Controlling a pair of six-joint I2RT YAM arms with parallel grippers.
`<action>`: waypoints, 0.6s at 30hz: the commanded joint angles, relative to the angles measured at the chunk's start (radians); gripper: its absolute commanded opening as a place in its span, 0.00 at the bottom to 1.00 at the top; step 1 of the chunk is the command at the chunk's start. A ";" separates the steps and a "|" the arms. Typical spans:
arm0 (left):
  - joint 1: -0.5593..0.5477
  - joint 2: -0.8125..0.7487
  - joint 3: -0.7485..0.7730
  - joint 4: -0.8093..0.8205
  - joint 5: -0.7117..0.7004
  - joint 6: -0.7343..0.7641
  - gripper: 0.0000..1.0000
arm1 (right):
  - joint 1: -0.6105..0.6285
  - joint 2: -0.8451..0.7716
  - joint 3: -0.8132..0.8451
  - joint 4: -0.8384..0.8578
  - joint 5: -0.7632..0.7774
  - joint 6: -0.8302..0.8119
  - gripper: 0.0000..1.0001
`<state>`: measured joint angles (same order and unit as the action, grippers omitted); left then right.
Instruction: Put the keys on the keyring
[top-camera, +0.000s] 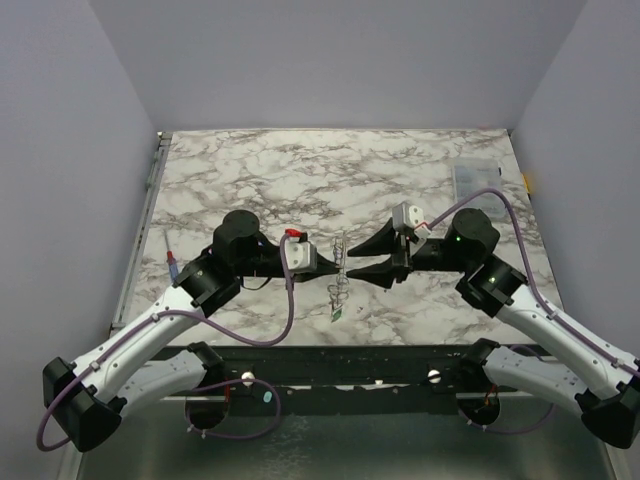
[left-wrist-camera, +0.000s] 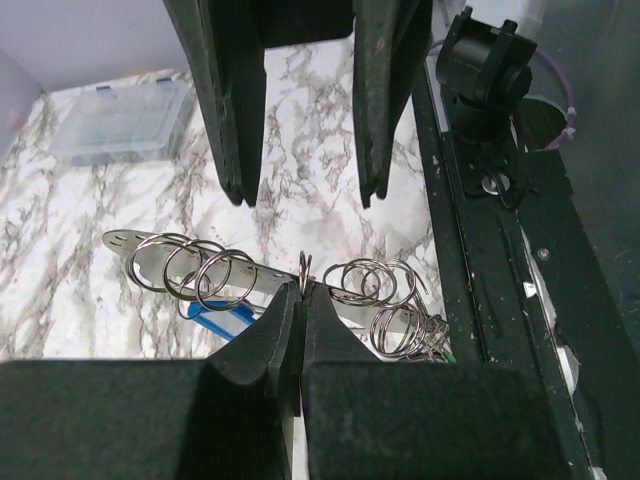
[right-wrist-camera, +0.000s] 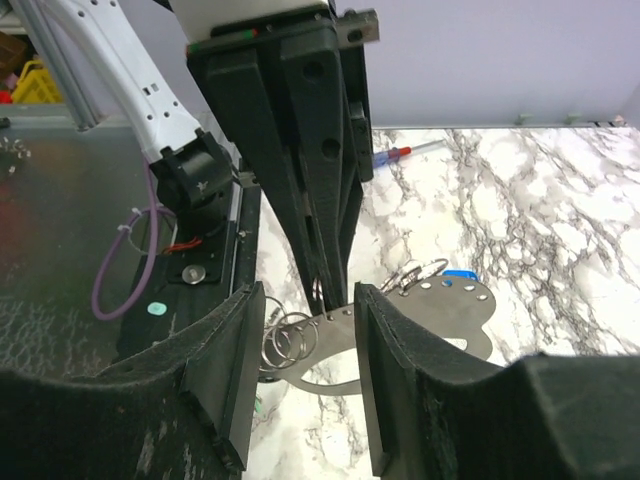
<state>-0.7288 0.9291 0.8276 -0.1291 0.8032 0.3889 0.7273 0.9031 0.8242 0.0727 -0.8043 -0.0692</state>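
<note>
Gripping keyring (left-wrist-camera: 118, 242) mid-length with clenched left pincer (left-wrist-camera: 303, 292), up over surface (top-camera: 250, 170), long axis crosswise between both arms; straddling it from opposite side with released right pincer (right-wrist-camera: 305, 380), nothing grasped there, blue key (left-wrist-camera: 222, 318) dangling

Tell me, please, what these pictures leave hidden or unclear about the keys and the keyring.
- Top view: the keyring is tiny, and the green key is only a speck.
- Left wrist view: the blue key lies mostly hidden under the keyring and the left tool.
- Right wrist view: whether the open right tool touches the keyring is unclear.
</note>
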 joint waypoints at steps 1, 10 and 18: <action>-0.003 -0.034 -0.020 0.151 0.080 -0.037 0.00 | 0.006 0.013 0.005 0.021 -0.015 -0.007 0.46; -0.003 -0.044 -0.084 0.446 0.124 -0.234 0.00 | 0.006 0.004 0.015 0.021 -0.012 -0.018 0.40; -0.002 -0.039 -0.115 0.621 0.133 -0.366 0.00 | 0.007 0.003 0.022 0.034 -0.022 -0.021 0.32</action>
<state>-0.7277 0.9031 0.7181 0.3061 0.8879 0.1120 0.7273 0.9092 0.8257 0.0879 -0.8055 -0.0792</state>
